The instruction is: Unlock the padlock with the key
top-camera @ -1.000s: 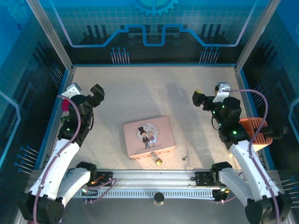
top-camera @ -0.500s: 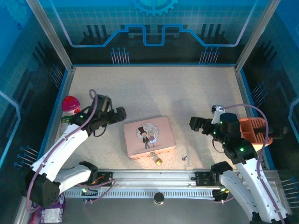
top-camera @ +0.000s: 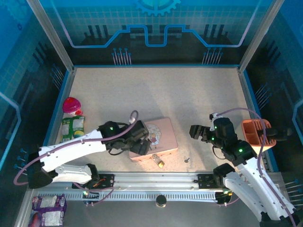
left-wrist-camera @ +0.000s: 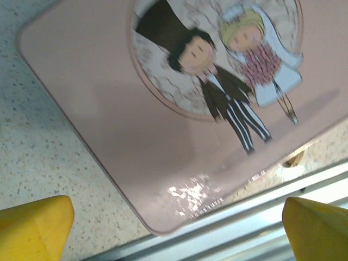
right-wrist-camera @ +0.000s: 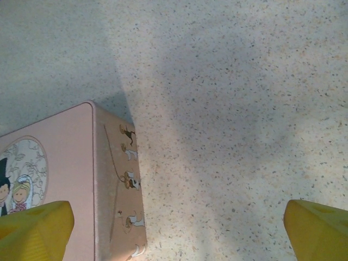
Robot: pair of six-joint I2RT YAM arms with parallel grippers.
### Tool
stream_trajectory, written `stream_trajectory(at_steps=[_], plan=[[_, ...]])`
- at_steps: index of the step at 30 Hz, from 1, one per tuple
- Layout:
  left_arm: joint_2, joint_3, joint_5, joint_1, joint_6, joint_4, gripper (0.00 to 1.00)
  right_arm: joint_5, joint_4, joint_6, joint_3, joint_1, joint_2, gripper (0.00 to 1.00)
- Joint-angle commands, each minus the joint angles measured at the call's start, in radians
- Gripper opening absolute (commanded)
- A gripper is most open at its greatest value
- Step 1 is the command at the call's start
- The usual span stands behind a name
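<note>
Since neither arm has anything in its pincers yet, this looks like the reaching stage, with pickup not started. Biggest thing is the speckled table (top-camera: 156, 90), mostly bare across the upper half of the top view. The left arm stretches from lower left toward the middle. The left gripper (top-camera: 143, 142) hangs over the left end of the pink tin (top-camera: 163, 135), fingers spread wide with nothing between them. Its wrist view looks straight down at the cartoon couple on the lid. The right gripper (top-camera: 194, 132) sits right of centre, pointing toward the tin, also wide apart and empty.

Containers: the tin's lid is shut, so whatever's inside can't be seen. An orange slotted holder (top-camera: 255, 135) sits at the right edge behind the right arm, and it's hard to tell if anything's in it.

Small stuff now. The padlock (top-camera: 159, 162) lies just below the tin's lower edge, lower centre of the top view. It looks hooked on the tin. The key (top-camera: 187, 160) lies on bare table to the padlock's right, apart from it, below-left of the right gripper.

Next up, probably: the right gripper stays about where it is, leaving the key lying on the table. Meanwhile the left shifts down-right in frame to grab the padlock.
</note>
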Motion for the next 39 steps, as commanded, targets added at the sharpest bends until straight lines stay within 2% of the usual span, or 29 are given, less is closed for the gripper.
stream_trajectory(at_steps=[1,5,17,25,32,35,39], plan=[[0.072,0.055,-0.079,-0.1,-0.063,-0.119,0.99,0.023,-0.011,0.016,0.024,0.014,-0.004,0.99],[0.166,0.067,-0.086,-0.141,-0.028,-0.129,0.99,0.021,-0.002,0.031,0.011,0.015,-0.015,1.0],[0.31,0.117,-0.129,-0.148,0.073,-0.089,0.99,0.051,-0.035,0.025,0.014,0.015,-0.041,1.0],[0.398,0.142,-0.153,-0.148,0.095,-0.062,0.99,0.05,-0.025,0.016,0.023,0.015,-0.016,1.0],[0.416,0.147,-0.194,-0.146,0.087,-0.045,0.99,0.031,-0.038,0.059,0.013,0.019,0.012,1.0],[0.375,0.138,-0.2,-0.146,0.09,-0.012,0.99,0.041,-0.067,0.114,0.006,0.066,0.035,0.97],[0.27,0.09,-0.2,-0.145,0.102,0.069,0.99,0.142,-0.121,0.226,-0.018,0.215,0.06,0.94]])
